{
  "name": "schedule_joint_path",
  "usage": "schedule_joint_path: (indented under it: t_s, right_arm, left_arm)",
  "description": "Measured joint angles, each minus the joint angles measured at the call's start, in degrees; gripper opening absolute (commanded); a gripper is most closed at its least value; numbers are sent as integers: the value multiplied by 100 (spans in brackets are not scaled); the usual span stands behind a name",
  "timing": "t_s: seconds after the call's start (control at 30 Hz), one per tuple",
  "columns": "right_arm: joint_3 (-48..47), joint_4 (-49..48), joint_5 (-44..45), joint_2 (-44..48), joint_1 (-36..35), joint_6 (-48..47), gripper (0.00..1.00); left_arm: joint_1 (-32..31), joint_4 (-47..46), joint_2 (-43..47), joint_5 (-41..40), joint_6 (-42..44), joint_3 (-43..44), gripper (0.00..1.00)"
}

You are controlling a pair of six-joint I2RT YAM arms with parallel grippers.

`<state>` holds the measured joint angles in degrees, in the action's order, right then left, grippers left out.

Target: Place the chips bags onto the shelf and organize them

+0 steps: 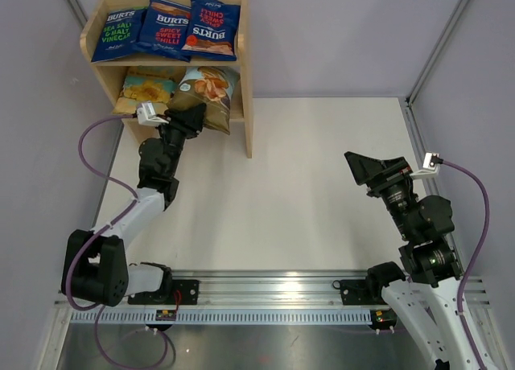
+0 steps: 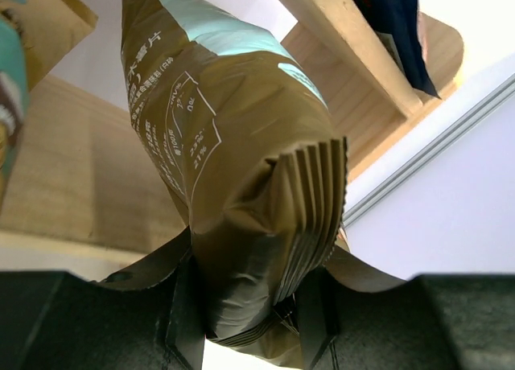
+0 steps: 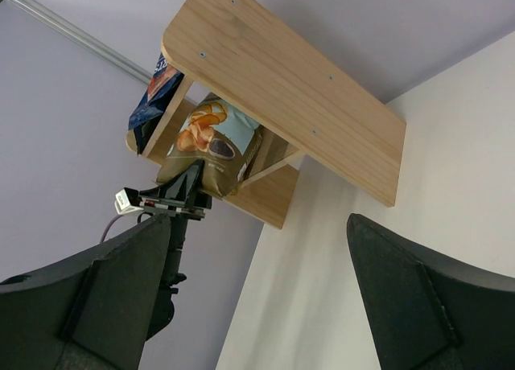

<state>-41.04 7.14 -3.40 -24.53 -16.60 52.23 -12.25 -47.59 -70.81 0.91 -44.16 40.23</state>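
The wooden shelf (image 1: 246, 80) stands at the table's far left. Three dark-blue BURTS bags (image 1: 165, 28) lie on its top tier. On the lower tier lies the yellow chips bag (image 1: 145, 90), with the light-blue-and-brown cassava bag (image 1: 211, 96) to its right, sticking out over the front edge. My left gripper (image 1: 187, 117) is shut on that bag's crimped bottom seam (image 2: 265, 273); in the left wrist view the bag (image 2: 233, 129) rises toward the shelf board (image 2: 80, 193). My right gripper (image 1: 366, 167) hovers open over the table's right side with nothing between its fingers (image 3: 402, 306).
The shelf's right side panel (image 3: 306, 96) stands just right of the held bag (image 3: 213, 145). A metal corner post (image 1: 438, 44) rises at the far right by the purple wall. The arms' mounting rail (image 1: 265, 285) runs along the near edge.
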Motion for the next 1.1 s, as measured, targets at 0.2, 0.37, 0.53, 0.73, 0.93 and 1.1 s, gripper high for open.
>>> schedule_joint_path:
  t_s: [0.2, 0.37, 0.53, 0.73, 0.93, 1.1]
  right_arm:
    - [0, -20, 87, -17, 0, -2, 98]
    - [-15, -26, 98, -13, 0, -57, 98]
    - [-52, -48, 103, 22, 0, -105, 99]
    - [-52, -138, 101, 13, 0, -103, 98]
    - [-2, -313, 98, -57, 0, -92, 98]
    - [155, -345, 98, -120, 0, -76, 98]
  left_arm:
    - [44, -131, -892, 90, -46, 533, 6]
    - [52, -153, -1329, 87, -48, 791, 7]
    - [52, -260, -1659, 107, -48, 1128, 6]
    - [44, -284, -2063, 127, -44, 1355, 9]
    - [-57, -372, -2234, 114, 39, 1464, 14]
    - [-103, -424, -2293, 70, 76, 1469, 33]
